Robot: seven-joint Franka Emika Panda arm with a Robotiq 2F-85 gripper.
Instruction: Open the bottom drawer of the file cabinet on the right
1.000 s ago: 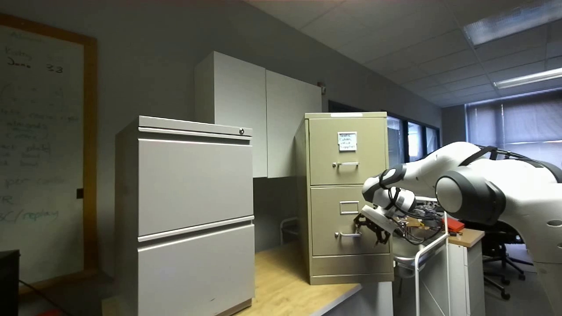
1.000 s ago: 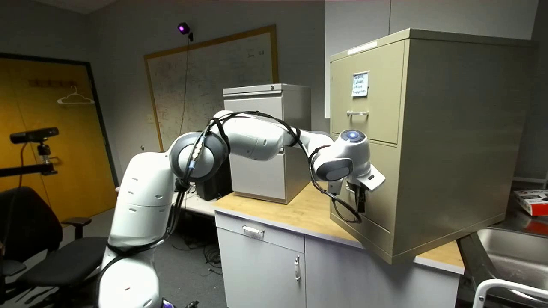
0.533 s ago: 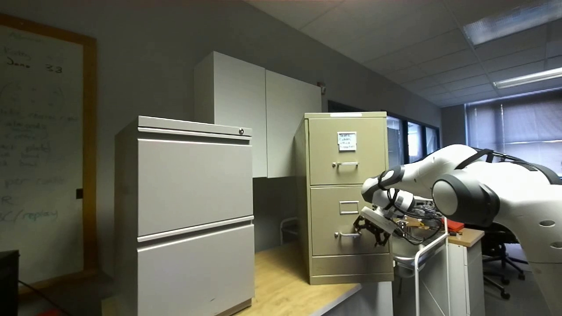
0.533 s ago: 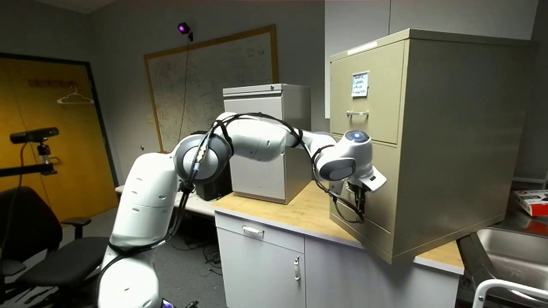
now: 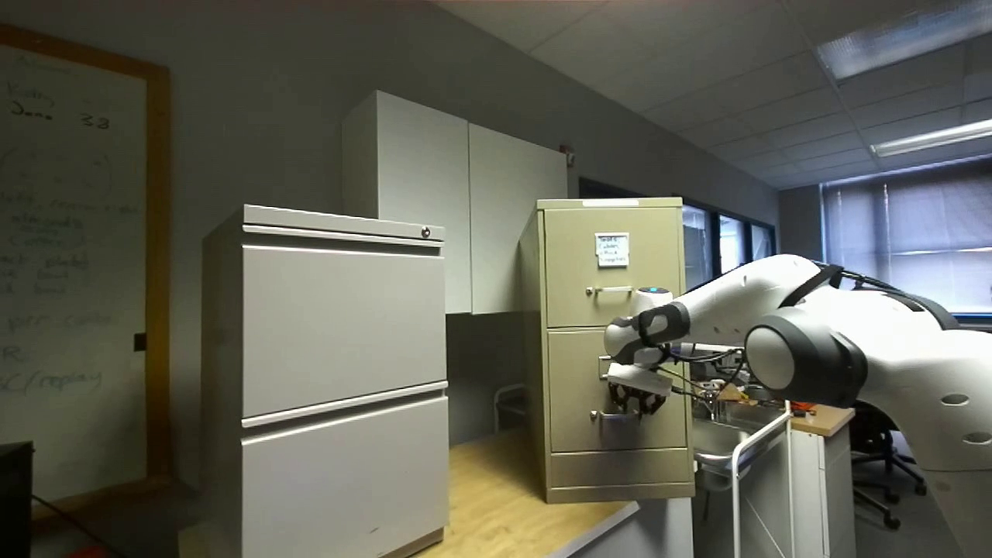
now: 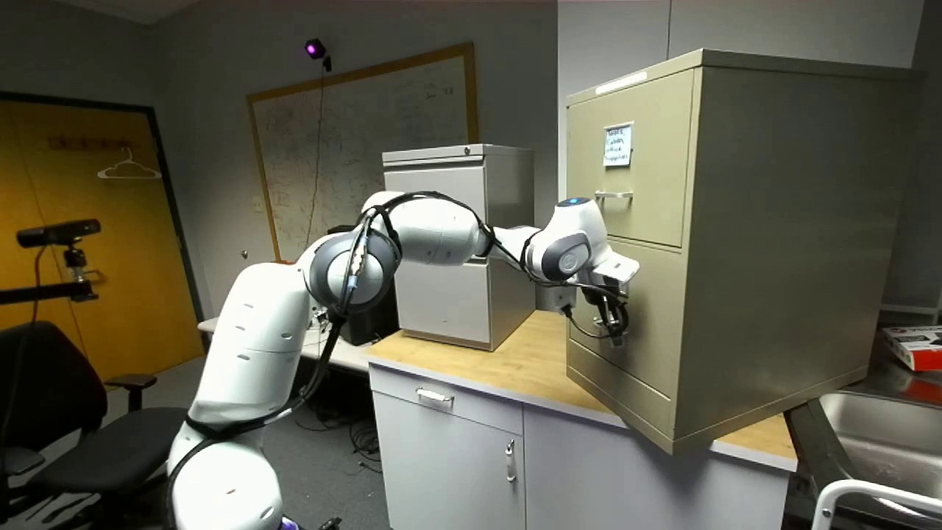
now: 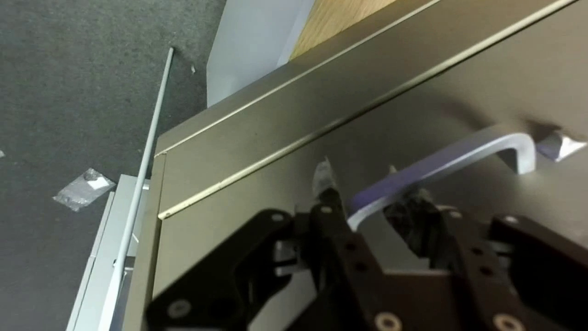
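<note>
Bottom drawer [image 5: 573, 399] of the file cabinet [image 6: 795, 243]: closed, directly ahead of the gripper [image 7: 360, 179]. Its handle [image 7: 445, 158], a slim silver bar, enters the gap between my fingers [image 7: 328, 191] near one end. One fingertip appears to lie behind the bar; contact not confirmed. Fingers moderately parted; I see nothing clamped.

Handling estimate: bar stiff and smooth, probably slippery. Drawer rigid metal, possibly heavy; contents unseen. I'd take hold nearer mid-bar and draw straight back, since an end grip may skew the drawer. A small silver piece [image 7: 561, 146] just beyond the handle's far end may be a latch needing a press.

Further out: top drawer [image 5: 570, 256] above the gripper, closed. Counter [image 5: 492, 480] below; the cabinet's front corner overhangs its edge, so a hard pull could shift everything. Grey two-drawer cabinet [image 5: 345, 333] well off to the gripper's left.
</note>
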